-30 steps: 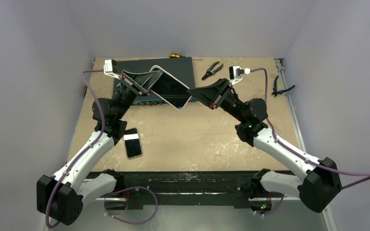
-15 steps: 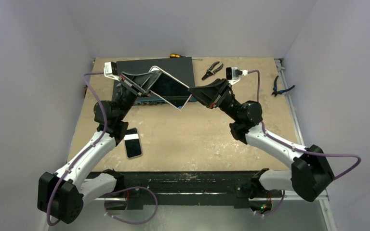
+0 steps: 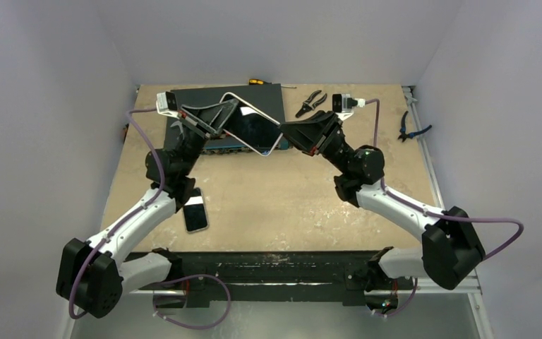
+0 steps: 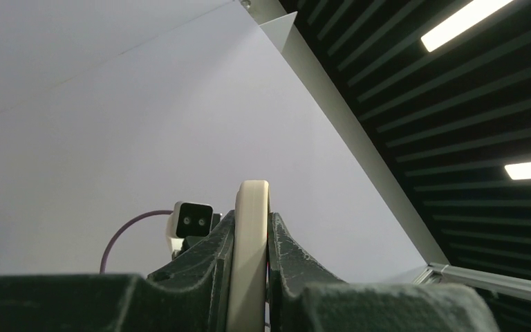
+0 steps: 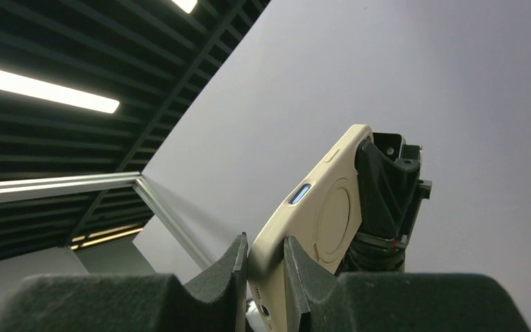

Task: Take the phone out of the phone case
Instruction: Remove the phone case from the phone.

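Observation:
A phone (image 3: 249, 129) with a dark screen sits in a beige phone case (image 3: 260, 111), held in the air over the back of the table between both arms. My left gripper (image 3: 233, 108) is shut on its left end; in the left wrist view the case edge (image 4: 252, 242) stands pinched between the fingers (image 4: 214, 256). My right gripper (image 3: 286, 134) is shut on the upper right corner. The right wrist view shows the case back (image 5: 321, 214), with its round ring and side button, squeezed between the pads (image 5: 297, 270), and the left gripper (image 5: 387, 194) beyond it.
A second phone (image 3: 195, 210) lies flat on the table by the left arm. A dark flat box (image 3: 268, 99) lies under the held phone at the back. Pliers (image 3: 311, 102), a screwdriver (image 3: 257, 82) and another pair of pliers (image 3: 413, 129) lie along the back and right edge.
The right arm has risen a little and turned, its gripper now tight on the case corner. The left arm has shifted slightly right. The phone sits a little more tilted between them.

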Robot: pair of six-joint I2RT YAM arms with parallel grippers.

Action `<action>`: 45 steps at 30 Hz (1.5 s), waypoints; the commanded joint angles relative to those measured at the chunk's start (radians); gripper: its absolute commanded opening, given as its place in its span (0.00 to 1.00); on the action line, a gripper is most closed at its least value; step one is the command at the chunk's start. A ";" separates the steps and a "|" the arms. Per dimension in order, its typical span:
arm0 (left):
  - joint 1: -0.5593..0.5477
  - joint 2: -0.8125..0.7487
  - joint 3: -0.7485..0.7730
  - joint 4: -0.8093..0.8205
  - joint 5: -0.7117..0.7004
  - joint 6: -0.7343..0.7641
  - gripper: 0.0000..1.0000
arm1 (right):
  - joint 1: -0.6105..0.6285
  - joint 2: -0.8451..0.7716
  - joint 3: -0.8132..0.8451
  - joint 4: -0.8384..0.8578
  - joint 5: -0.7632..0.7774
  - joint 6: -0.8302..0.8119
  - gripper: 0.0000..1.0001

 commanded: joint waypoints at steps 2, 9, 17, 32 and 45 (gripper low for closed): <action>-0.056 0.077 -0.031 -0.091 0.026 0.060 0.00 | 0.020 -0.023 0.131 0.270 -0.021 0.041 0.19; -0.114 0.136 -0.028 -0.066 0.005 0.062 0.00 | 0.020 -0.019 0.150 0.291 -0.027 0.039 0.13; -0.162 0.188 -0.016 -0.048 -0.007 0.067 0.00 | 0.021 -0.008 0.178 0.314 -0.040 0.058 0.08; -0.215 0.238 0.016 -0.017 -0.017 0.055 0.00 | 0.025 0.011 0.181 0.314 -0.042 0.050 0.00; -0.245 0.288 0.022 0.083 -0.010 0.001 0.00 | 0.028 0.016 0.190 0.279 -0.069 0.062 0.00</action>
